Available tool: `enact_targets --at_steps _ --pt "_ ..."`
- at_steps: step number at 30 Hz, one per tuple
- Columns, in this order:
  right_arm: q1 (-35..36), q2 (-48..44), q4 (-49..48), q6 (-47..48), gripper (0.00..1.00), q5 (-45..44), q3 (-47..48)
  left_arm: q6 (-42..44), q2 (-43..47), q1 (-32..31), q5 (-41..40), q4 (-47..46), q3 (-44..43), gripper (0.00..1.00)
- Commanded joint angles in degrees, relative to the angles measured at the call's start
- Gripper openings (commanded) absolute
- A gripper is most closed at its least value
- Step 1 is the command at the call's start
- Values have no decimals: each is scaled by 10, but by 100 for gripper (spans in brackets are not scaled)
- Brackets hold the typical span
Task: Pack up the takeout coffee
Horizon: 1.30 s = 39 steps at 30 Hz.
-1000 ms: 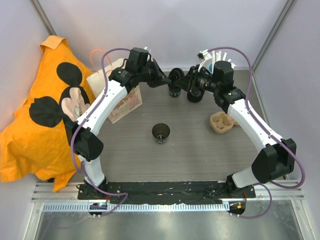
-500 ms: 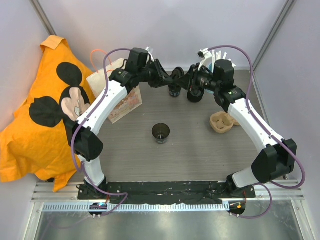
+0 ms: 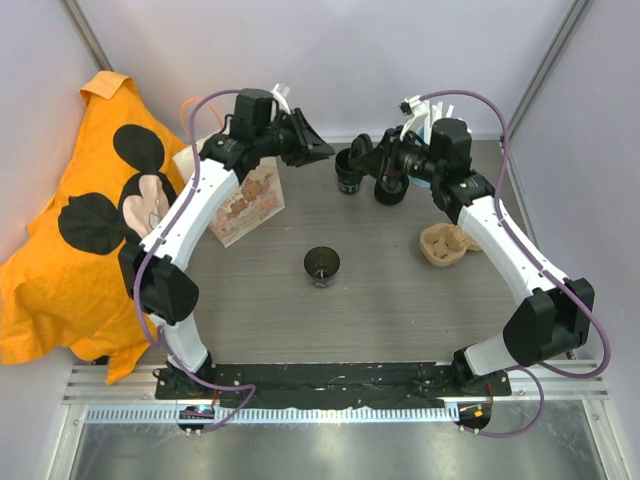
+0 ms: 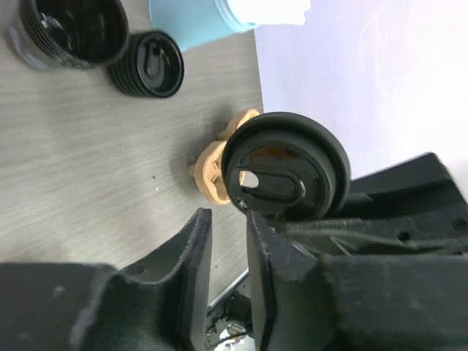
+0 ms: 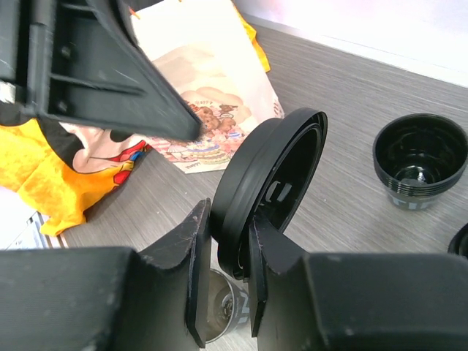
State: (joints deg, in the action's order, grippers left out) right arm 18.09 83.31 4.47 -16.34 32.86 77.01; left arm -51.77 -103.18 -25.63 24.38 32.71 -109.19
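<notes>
So the cup being worked on (image 3: pixel 347 183) sits near the far edge of the desk, about halfway along. A second one just like it (image 3: pixel 322 266) stands open in the middle of the desk. The right hand (image 5: pixel 225 227) is clamped on a black lid (image 5: pixel 274 168), held on edge just above the far cup and not seated on it yet. The left hand (image 4: pixel 227 216) has its fingers pinched down to a narrow slit with nothing between them.

Handling-wise, I'd guess these cups are light, with thin walls. They're probably stiff enough to stand but easy to crush or tip, especially while the top is open. The ribbed sides should give some grip. I'd grab across the body a bit below the rim and go gentle, rather than pinching the rim itself. I can't tell if there's any liquid inside, so keep it upright anyway. The lid looks rigid but slick, and being held by its edge it could twist as it's pressed down.

Compared with half a second ago, the left arm has pulled back toward the paper bag (image 3: pixel 247 200) at the far left corner. Before that its hand was nose to nose with the right one over the far cup. The right hand and lid have barely shifted. The middle cup, the pulp tray (image 3: pixel 445 243) near the right edge and the stack of lids (image 3: pixel 390 191) haven't budged.
</notes>
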Motion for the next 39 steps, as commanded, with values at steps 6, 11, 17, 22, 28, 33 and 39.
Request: enact_targets --at_steps 6,11,17,22,28,33,39 --pt "-44 -24 -17 -40 20 65 51 233 73 31 82 -53 26 23" --pt "-74 -35 0 -69 20 136 72 422 99 29 97 -27 48 29" --pt "-102 -36 11 -121 20 227 94 709 151 18 88 36 70 59" --pt "-109 -48 10 -124 21 278 82 941 191 8 93 68 95 71" --pt "-111 -38 -13 -151 21 323 70 1331 324 -6 159 -116 355 100" --pt "-111 -29 -13 -160 21 354 61 1396 331 -48 198 -271 415 100" --pt "-111 -36 -10 -163 21 367 27 1483 297 -83 228 -263 380 100"
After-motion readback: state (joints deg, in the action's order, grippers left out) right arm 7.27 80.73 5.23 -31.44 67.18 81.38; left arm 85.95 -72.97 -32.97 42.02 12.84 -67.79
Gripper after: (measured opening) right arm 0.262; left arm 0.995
